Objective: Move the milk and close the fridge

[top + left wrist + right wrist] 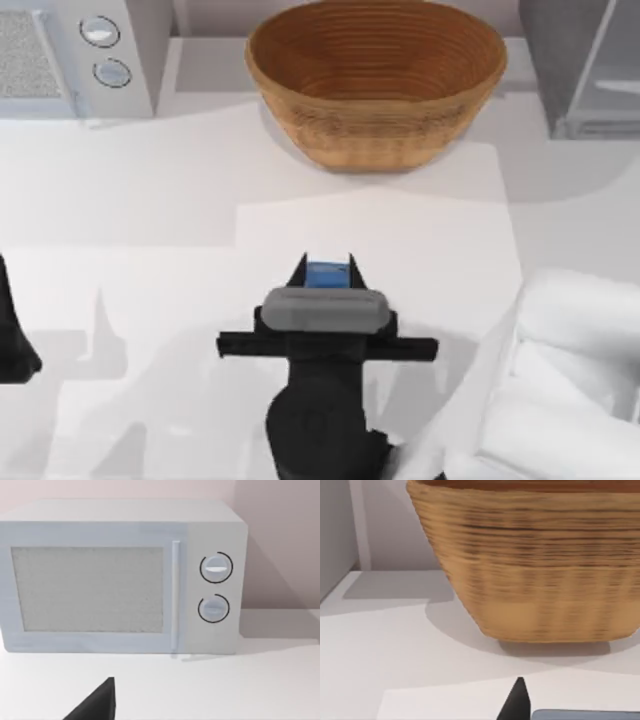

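Milk point(325, 273): small blue carton, right tool point(326, 268) fingers either side, clamped; left tool state unclear.

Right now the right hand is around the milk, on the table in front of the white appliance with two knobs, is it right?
Not quite. In the top view the right hand is around the milk, but it sits in front of the woven basket. The white appliance with two knobs stands at the far left.
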Available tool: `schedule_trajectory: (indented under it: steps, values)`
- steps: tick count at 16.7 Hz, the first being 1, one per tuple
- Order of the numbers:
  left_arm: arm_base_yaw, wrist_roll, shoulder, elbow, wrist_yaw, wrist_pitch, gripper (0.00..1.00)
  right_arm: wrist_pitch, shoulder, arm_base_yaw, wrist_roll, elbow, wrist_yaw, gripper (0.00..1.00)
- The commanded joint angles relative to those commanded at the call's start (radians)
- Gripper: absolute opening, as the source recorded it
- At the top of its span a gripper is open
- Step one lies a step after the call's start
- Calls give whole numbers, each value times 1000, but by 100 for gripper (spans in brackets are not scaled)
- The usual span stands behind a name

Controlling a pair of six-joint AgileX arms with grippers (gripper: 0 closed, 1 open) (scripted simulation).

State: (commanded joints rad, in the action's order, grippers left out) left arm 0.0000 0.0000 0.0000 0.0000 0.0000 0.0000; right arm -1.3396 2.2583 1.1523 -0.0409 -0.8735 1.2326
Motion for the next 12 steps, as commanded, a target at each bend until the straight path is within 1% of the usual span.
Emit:
schedule_trajectory:
  steps: [3, 5, 7, 9, 12]
  values:
    - [0, 0, 0, 0, 0, 0, 100, 34, -119, -171, 4, 74, -126, 0]
    - [0, 0, 0, 0, 0, 0, 100, 57, -198, -290, 6, 128, -252, 0]
    - [0, 0, 0, 0, 0, 0, 100, 79, -267, -399, 9, 170, -416, 0]
    - [0, 0, 0, 0, 0, 0, 100, 97, -335, -519, 10, 209, -613, 0]
    - [0, 0, 0, 0, 0, 0, 100, 124, -464, -743, 13, 279, -884, 0]
